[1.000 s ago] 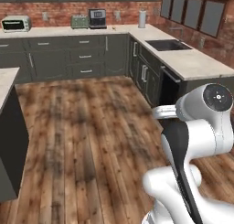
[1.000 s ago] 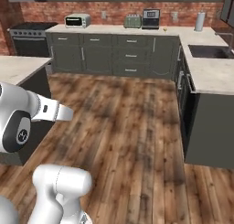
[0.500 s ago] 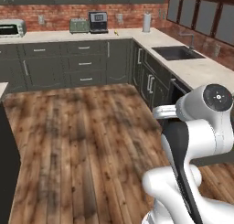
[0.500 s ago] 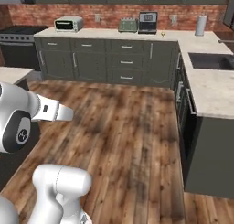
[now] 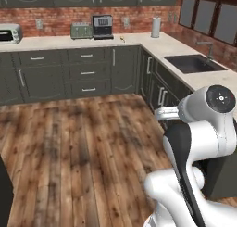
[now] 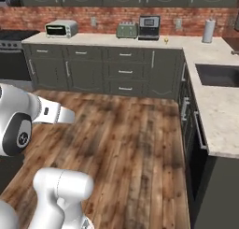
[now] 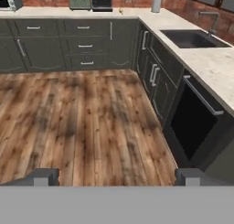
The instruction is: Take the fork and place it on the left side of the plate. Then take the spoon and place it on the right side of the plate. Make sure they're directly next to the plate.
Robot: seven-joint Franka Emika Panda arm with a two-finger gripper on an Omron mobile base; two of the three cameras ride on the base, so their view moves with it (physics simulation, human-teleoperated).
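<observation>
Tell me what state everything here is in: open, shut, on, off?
Gripper: open, holding nothing.
Cabinet drawers: all shut.
Dishwasher: door shut.
Sink: looks empty; no water seen running from the faucet.
Toaster oven: door shut; on or off cannot be told.
Toaster: nothing sticking out of it.
Paper towel roll: standing upright.

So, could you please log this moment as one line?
gripper: open, empty | facing: wood floor | ahead: corner counter, sink | plate, fork: not identified
</observation>
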